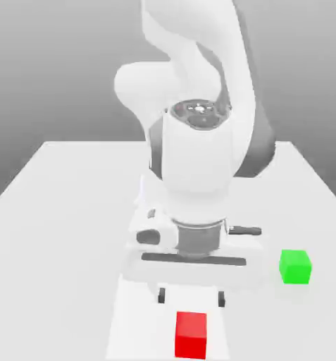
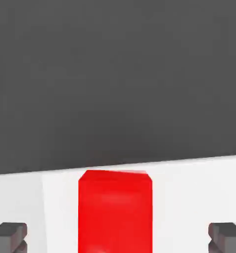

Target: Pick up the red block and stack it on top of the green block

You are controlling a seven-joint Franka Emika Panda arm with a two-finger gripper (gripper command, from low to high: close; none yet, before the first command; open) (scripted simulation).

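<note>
Reaching for the red block (image 1: 191,335) is judged to be the step in hand, with the grasp itself not yet made. The pincer (image 1: 191,297) is released: its two fingertips are spread wide, and nothing is gripped between them. In the hand view, the red block is seen in line with the gap, with white surface left visible on either side of it, so no contact with either finger is shown there. In the exterior view, the red block is placed at the near edge of the scene, a little right of the middle, and the fingertips are seen just beyond it on the far side. The green block (image 1: 295,266) is placed on the table (image 1: 51,211) towards the exterior view's right, farther back than the red block and well apart from it.

For the next move, the hand should be centred over the red block and lowered until its sides are flanked by both fingers; only then should the jaws be closed. (How much height is left to be covered cannot be told with certainty from these angles.) If the closing were done too early, the block might be pinched by an edge or missed. Once it is held firmly, a straight lift will be called for, and then a carry to the green block, whose top face is left uncovered for the stacking.
</note>
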